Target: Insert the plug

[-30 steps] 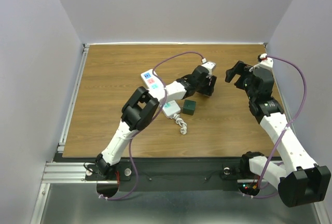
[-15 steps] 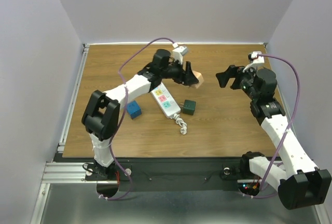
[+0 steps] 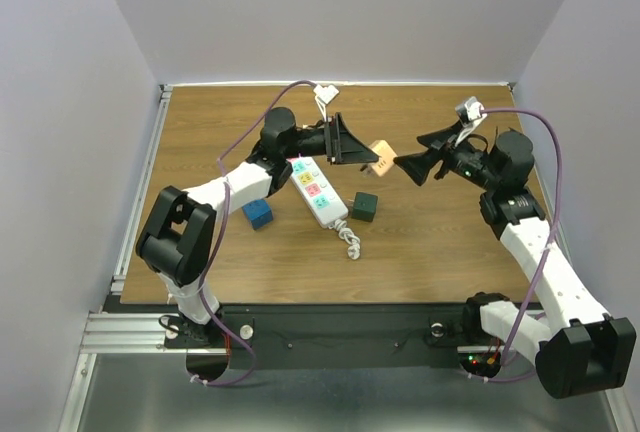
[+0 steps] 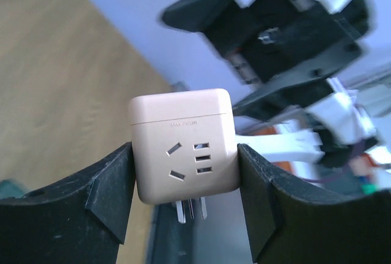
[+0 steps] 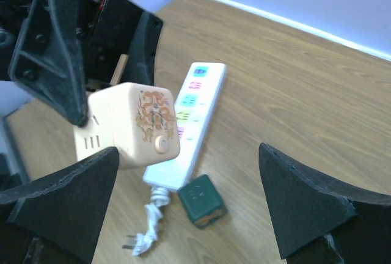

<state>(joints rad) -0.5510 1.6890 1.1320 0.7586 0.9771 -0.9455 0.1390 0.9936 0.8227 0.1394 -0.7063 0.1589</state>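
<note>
My left gripper (image 3: 350, 144) is shut on a beige cube plug (image 3: 381, 156) and holds it in the air above the table. In the left wrist view the cube plug (image 4: 183, 145) sits between my two black fingers, its metal prongs (image 4: 190, 209) pointing down. My right gripper (image 3: 425, 155) is open and empty, just right of the plug and facing it. The right wrist view shows the plug (image 5: 131, 126) at the left, held by the left fingers (image 5: 58, 50). The white power strip (image 3: 314, 188) with coloured sockets lies flat on the table below, also seen in the right wrist view (image 5: 186, 126).
A dark green cube (image 3: 365, 205) lies right of the strip's near end, also in the right wrist view (image 5: 199, 199). A blue cube (image 3: 258, 214) lies left of the strip. The strip's coiled white cord and plug (image 3: 350, 242) lie at its near end. Wooden tabletop (image 3: 450, 242).
The left arm has swung left and lifted the beige cube plug off the table into the air. My right gripper has turned and moved left toward the plug.
</note>
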